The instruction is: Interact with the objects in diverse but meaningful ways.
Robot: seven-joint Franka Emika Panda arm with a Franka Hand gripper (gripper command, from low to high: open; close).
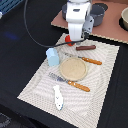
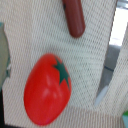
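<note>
Directly beneath my pincer (image 1: 75,42) lies the red tomato (image 2: 48,89), resting on the woven placemat (image 1: 100,75); in the exterior view my own body hides part of it, so only the wrist view shows it whole. Its long axis runs on a slant across the weave, stalk-star facing up at me. One of my fingers (image 2: 111,75) shows beside the tomato and apart from it; the other I cannot see, so I cannot tell whether my pincer is spread or pressed together. It pinches nothing I can see. The tomato sits straight below and slightly to one side of the visible finger, so a grasp would want the jaws across its narrower width.

Just beyond the tomato lies the brown sausage (image 1: 86,47), its length set at an angle to the tomato's.

Counted: one tomato, one sausage, one light blue cup (image 1: 52,57), one white-and-blue fish (image 1: 58,97), two grey saucepans (image 1: 98,13) off the mat, one wooden plate (image 1: 73,69), one knife (image 1: 84,59), one fork (image 1: 70,82).
</note>
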